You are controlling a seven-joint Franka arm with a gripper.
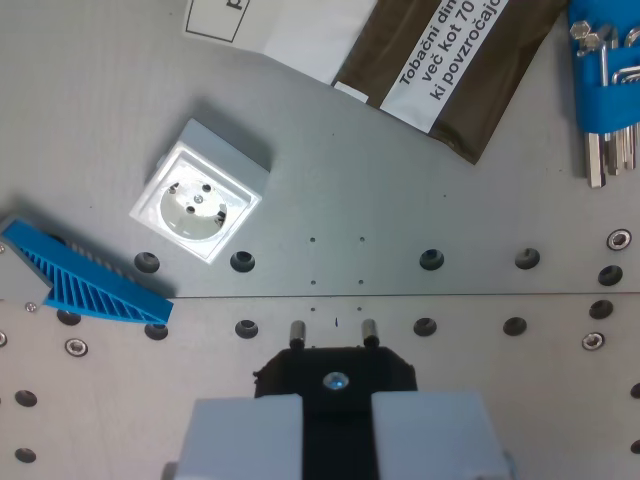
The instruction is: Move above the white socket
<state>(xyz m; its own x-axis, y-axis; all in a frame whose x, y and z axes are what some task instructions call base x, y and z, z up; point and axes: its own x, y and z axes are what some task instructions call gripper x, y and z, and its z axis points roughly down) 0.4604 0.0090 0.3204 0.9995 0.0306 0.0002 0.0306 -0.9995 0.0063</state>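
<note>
Lying up-left of the claw (333, 331): white socket (201, 204).

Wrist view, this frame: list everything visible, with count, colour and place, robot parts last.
socket: one, white, left of centre on the metal plate, tilted.
ribbed plastic part: one, blue, at the left edge, below the socket.
packet: one, dark brown with a white printed label, top centre-right.
paper sheet: one, white, top centre, beside the packet.
hex key set: one, metal keys in a blue holder, top right corner.
plate: one, grey metal with holes, under everything.
hand: one, grey and black, bottom centre, two small pins at its tip; open or shut unclear.
</note>
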